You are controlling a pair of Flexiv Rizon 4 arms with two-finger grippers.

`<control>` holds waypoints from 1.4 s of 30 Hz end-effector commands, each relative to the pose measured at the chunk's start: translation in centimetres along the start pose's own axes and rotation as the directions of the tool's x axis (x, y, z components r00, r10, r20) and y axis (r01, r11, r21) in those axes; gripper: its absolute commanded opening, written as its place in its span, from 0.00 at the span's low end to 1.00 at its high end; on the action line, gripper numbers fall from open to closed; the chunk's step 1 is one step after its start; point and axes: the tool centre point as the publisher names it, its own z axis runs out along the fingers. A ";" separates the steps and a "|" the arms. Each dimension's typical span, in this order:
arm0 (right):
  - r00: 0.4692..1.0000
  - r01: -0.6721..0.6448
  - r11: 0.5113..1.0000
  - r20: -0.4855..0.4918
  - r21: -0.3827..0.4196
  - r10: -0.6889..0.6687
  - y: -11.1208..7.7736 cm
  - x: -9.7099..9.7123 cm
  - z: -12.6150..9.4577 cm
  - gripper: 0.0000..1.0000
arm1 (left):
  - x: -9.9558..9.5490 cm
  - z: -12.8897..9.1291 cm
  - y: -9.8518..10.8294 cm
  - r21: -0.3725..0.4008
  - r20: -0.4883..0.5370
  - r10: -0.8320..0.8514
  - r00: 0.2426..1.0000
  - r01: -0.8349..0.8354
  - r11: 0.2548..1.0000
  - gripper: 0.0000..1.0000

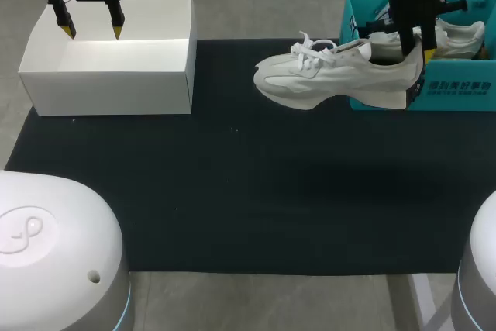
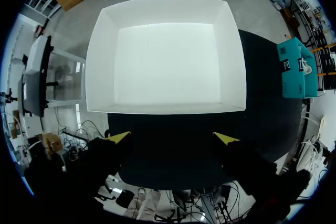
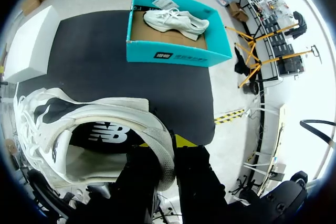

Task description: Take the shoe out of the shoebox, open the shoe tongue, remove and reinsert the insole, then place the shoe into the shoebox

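The right fingers [image 3: 185, 141] are mostly hidden behind the heel of the shoe [image 1: 333, 75]. Only the two yellow tips peek out in the right wrist view. The toe of the shoe is hard to see there, because it runs off into the dark rim. In the head view the shoebox [image 1: 457, 87] is cut off at the side, and the right arm and the shoe cover part of it.

The right fingers are pinched close together on the back of the shoe's heel, one inside the shoe and one outside. The shoe hangs in the air over the dark mat [image 1: 248, 191] on the surface. It is just in front of the shoebox, and its toe points toward the white box [image 1: 108, 75].

The left fingers [image 1: 117, 30] are spread wide and hold nothing. They hang above the near wall of the white box and do not touch it.

The blue-green shoebox sits at the far right of the mat. Inside it lies the other shoe [image 3: 176, 20], white too, flat on the brown floor of the box. In the left wrist view, the inside of the white box shows only its plain white floor and walls.
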 end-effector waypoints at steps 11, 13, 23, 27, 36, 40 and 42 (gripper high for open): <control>1.000 -0.007 1.000 -0.011 0.006 0.007 -0.4 0.2 -0.2 0.00 | 0.0 0.0 0.0 0.000 0.000 0.000 1.000 0.000 1.000 1.00; 1.000 -0.007 1.000 -0.011 0.006 0.007 -0.4 0.2 -0.2 0.00 | 0.0 0.0 0.0 0.000 0.000 0.000 1.000 0.000 1.000 1.00; 1.000 0.020 1.000 0.024 0.011 -0.020 -0.7 2.7 0.6 0.00 | 0.0 0.0 0.0 0.000 0.000 0.000 1.000 0.000 1.000 1.00; 1.000 0.016 0.999 -0.003 0.028 -0.016 -1.1 4.2 1.9 0.00 | 0.0 0.0 0.0 0.000 0.000 0.000 1.000 0.000 1.000 1.00; 1.000 -0.013 0.998 0.016 0.057 0.012 -2.6 6.6 5.4 0.00 | 0.0 0.0 0.0 0.000 0.000 0.000 1.000 0.000 1.000 1.00; 1.000 -0.008 0.998 -0.011 0.068 0.009 -3.2 8.0 7.7 0.00 | 0.0 0.0 0.0 0.000 0.000 0.000 1.000 0.000 1.000 1.00; 1.000 -0.006 0.997 -0.011 0.075 0.007 -3.5 8.9 8.6 0.00 | 0.0 0.0 0.0 0.000 0.000 0.000 1.000 0.000 1.000 1.00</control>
